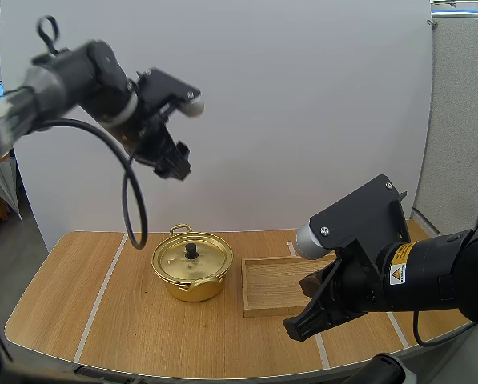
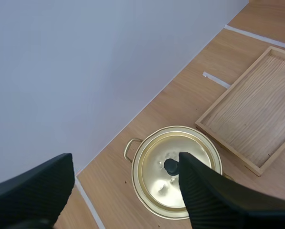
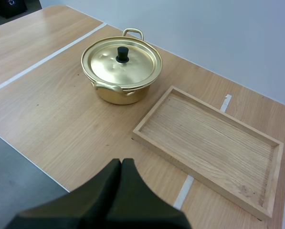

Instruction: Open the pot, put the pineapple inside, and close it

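Gold metal took the eye first: the pot (image 1: 192, 268) sat on the wooden table (image 1: 102, 320), left of midway between the side edges and nearer the back edge than the front. Its lid (image 1: 192, 259) was on and the black knob (image 1: 191, 250) stood up at the lid's centre, so the opening step was not yet done. The left gripper (image 1: 173, 166) hung high above the pot with its fingers spread wide. From its own wrist camera the knob showed far below, just beside one fingertip, and I'd say it was not yet lined up for a straight drop onto that knob. The right gripper (image 1: 296, 326) sat low over the front edge toward the right corner, fingers pressed together on nothing and well apart from the pot, parked, I reckoned, to leave room for lifting the lid. A wooden tray (image 3: 209, 138) lay flat just beside the pot, toward the right edge, a likely landing place for the lid.
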`<control>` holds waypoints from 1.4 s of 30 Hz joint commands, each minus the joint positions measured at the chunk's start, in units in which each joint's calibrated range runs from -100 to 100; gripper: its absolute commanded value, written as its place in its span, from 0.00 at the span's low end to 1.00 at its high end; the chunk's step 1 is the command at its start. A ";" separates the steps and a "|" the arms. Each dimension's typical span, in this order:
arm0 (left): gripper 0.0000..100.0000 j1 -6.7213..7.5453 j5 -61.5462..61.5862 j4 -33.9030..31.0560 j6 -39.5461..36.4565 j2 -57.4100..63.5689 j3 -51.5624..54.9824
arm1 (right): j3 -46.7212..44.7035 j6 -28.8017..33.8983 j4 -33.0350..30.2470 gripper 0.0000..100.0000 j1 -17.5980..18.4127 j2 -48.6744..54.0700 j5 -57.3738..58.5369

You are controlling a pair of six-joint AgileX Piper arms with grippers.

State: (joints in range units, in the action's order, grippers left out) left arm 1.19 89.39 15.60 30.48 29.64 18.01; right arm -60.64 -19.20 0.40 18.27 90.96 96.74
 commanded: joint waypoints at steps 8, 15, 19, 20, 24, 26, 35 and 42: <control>1.00 0.01 10.61 -0.85 -4.05 22.14 -0.52 | 0.06 0.18 -0.40 0.00 -0.25 0.35 -0.98; 1.00 0.01 10.61 -0.85 -5.12 30.81 5.06 | 0.06 0.18 -0.40 0.00 -1.16 0.35 -0.98; 1.00 0.01 10.61 -0.85 -5.12 36.03 11.06 | 0.06 0.18 0.19 0.00 -2.22 0.63 -0.98; 1.00 0.01 10.61 -0.85 -5.12 37.07 12.24 | 0.06 0.18 0.19 0.00 -2.32 0.98 -0.98; 1.00 0.01 10.61 -0.54 -5.38 42.02 15.92 | 0.06 0.18 0.32 0.00 -3.35 2.68 -0.98; 1.00 0.01 10.61 -0.05 -5.38 43.66 17.57 | 0.06 0.18 0.68 0.00 -3.98 3.20 -0.98; 0.55 0.01 10.61 0.36 -6.36 47.56 25.42 | 0.06 0.18 4.04 0.00 -7.21 6.49 -0.98; 0.00 0.01 10.61 3.18 -6.36 49.78 30.33 | 0.06 0.18 5.23 0.00 -10.05 8.37 -1.11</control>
State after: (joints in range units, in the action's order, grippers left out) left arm 1.19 100.00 14.70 25.67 75.76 39.87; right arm -60.64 -19.11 2.77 12.63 95.73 96.74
